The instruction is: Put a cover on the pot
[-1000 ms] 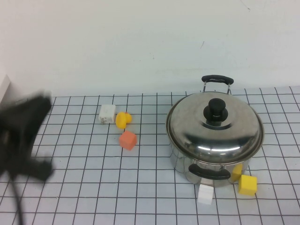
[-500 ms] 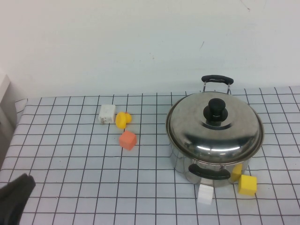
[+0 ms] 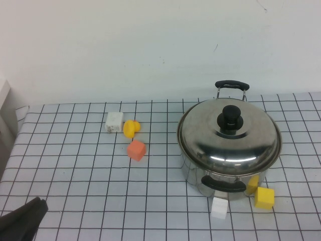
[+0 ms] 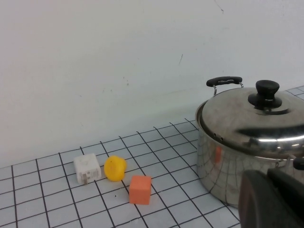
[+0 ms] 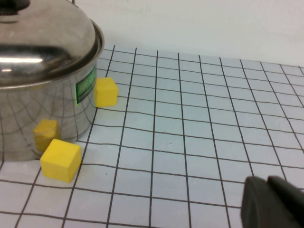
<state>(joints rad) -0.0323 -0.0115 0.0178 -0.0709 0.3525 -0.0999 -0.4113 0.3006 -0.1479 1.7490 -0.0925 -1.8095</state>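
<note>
- Steel pot (image 3: 229,150) sits lidded right of the table's (image 3: 75,170) centre.
- Left gripper (image 3: 22,221), near-left corner, closed and empty.
- Right gripper (image 5: 273,202) is nearer; it is also closed and empty.

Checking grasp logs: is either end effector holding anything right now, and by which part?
Nothing is held. The left end effector sits at the table's near-left corner, clear of everything; the right end effector hangs over bare table. The lid rests on the pot.

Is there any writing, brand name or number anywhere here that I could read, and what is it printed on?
Green sticker on the side of the large shiny steel pot: has print, but too blurred to read.
No other text shows.
Left gripper sits at the near left table edge; right gripper shows only in its own wrist view.
</note>
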